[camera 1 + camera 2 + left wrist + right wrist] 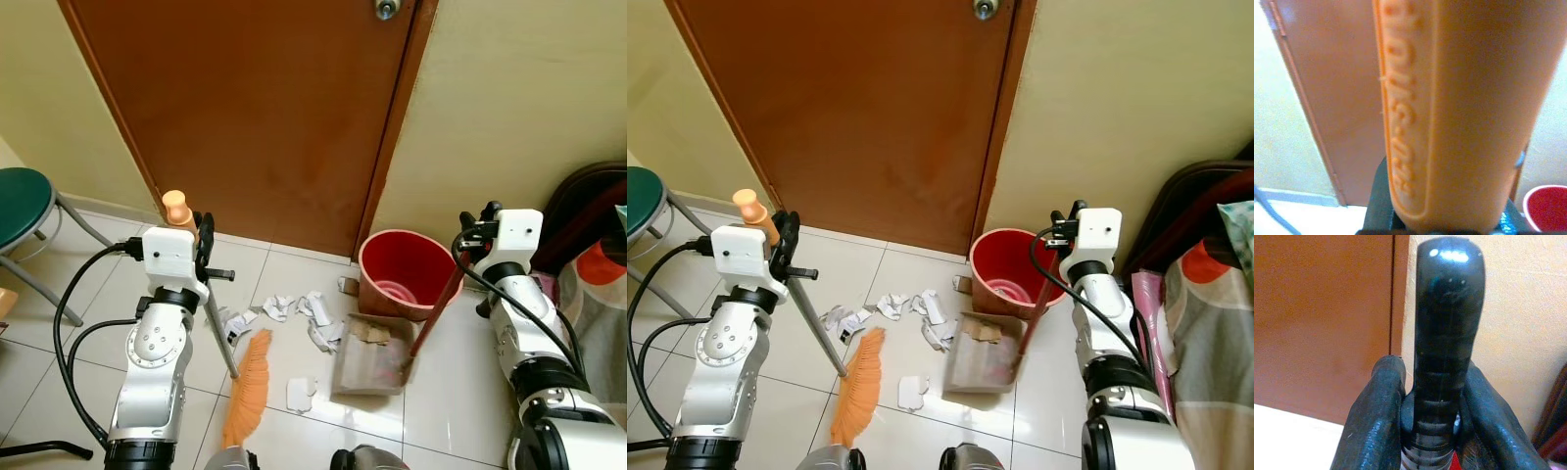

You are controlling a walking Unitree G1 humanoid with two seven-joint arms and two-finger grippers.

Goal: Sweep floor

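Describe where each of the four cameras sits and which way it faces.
Left eye: head, facing down at the grey dustpan and orange-bristled broom; both arms show.
Right eye: same head, same scene and round red plastic bucket.
Left wrist: along the left pincer, at the broom's handle.
Right wrist: along the right pincer, on the dustpan's handle; shares the brown wooden door.

Surfaces before you
You see glossy floor tiles [441, 392], crumpled paper scraps [313, 318], a shiny red plastic bucket [402, 269] and a matt wooden door [265, 117].
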